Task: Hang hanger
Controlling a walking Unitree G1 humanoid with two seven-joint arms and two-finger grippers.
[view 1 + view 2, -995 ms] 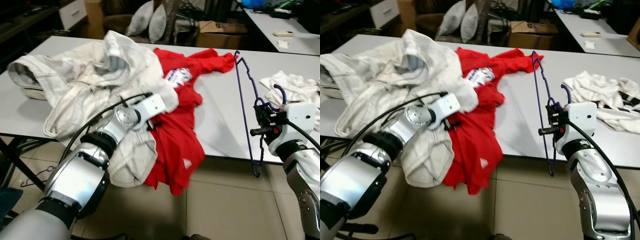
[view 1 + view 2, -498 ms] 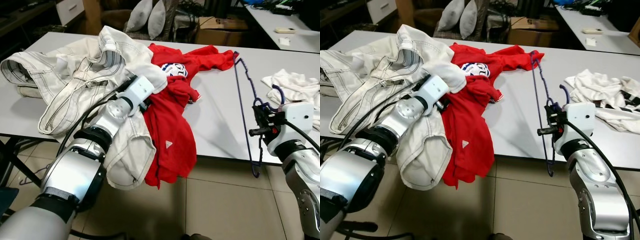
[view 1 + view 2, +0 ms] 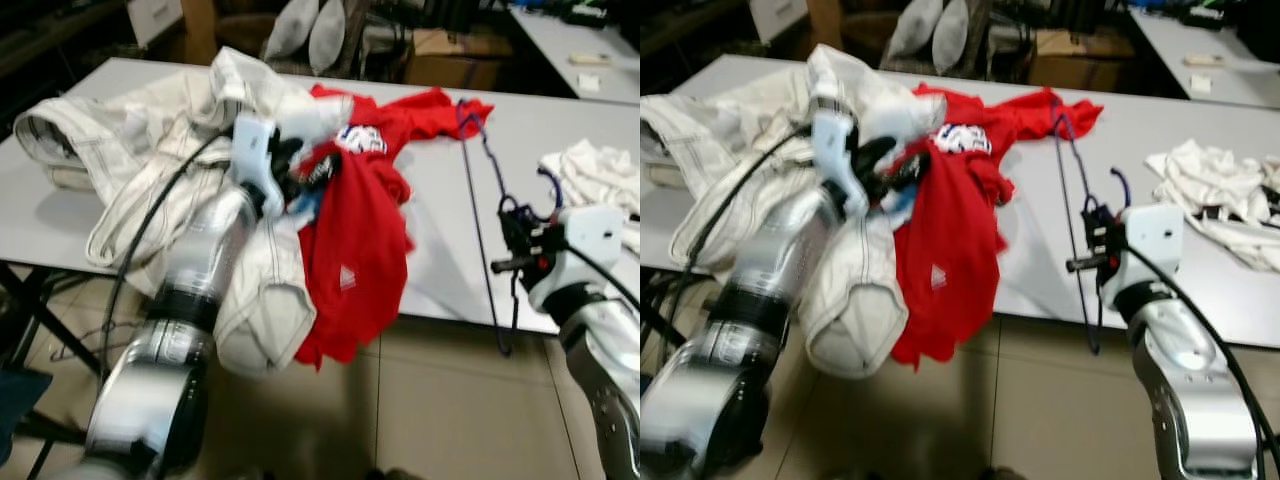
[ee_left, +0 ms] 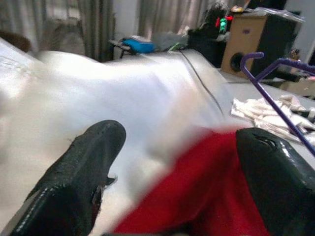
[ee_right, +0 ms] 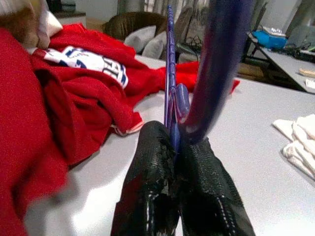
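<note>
I've got a grey table (image 3: 440, 255) under both arms, piled on my left with a cream jacket (image 3: 150, 190), and beside that a red shirt (image 3: 365, 230) whose lower half droops over the table's near edge. My left gripper (image 3: 300, 172) sits at the shirt's collar where it meets the jacket; its wrist view shows the fingers (image 4: 86, 167) spread wide with red cloth between them, and I can't tell whether they actually hold any. My right gripper (image 3: 1092, 245) is clamped tight on the purple hanger (image 3: 480, 200), which stands upright, its long side reaching away toward the shirt's far sleeve. My judgement: bunch the collar firmly on the left, then feed one hanger shoulder in slowly, keeping its hook upward and clear of the white cloths (image 3: 590, 175) beyond.
</note>
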